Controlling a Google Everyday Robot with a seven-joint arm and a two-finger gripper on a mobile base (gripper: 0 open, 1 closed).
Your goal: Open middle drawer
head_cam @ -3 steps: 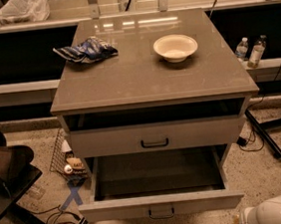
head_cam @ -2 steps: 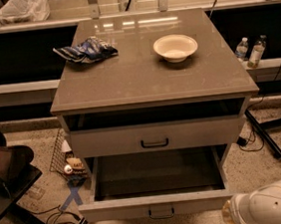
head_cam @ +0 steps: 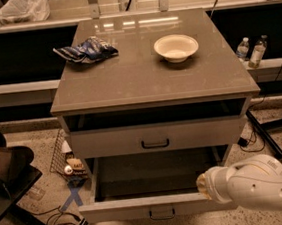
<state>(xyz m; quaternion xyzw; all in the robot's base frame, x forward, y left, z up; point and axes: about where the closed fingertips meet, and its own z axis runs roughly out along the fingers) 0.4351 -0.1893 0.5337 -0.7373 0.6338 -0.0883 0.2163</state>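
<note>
The middle drawer [head_cam: 141, 207] is pulled far out at the bottom of the grey-beige cabinet. Its dark grey inside [head_cam: 152, 173] shows and looks empty. Its small black bar handle [head_cam: 162, 214] sits at the centre of the front. My white arm [head_cam: 259, 187] comes in from the lower right. My gripper [head_cam: 203, 186] is at the arm's tip, over the right part of the drawer's front rim, right of the handle. The taller-fronted drawer [head_cam: 155, 138] above has the same handle [head_cam: 155, 143], with a dark gap over it.
On the cabinet top [head_cam: 147, 78] lie a white bowl [head_cam: 176, 47] and a blue crumpled chip bag [head_cam: 87, 51]. Two bottles [head_cam: 252, 51] stand at the right. A dark chair [head_cam: 6, 174], cables and clutter [head_cam: 71, 167] lie on the floor at the left.
My arm has moved in from the lower right corner, up and to the left, and its tip now reaches the open drawer's front rim. The drawers have not moved.
</note>
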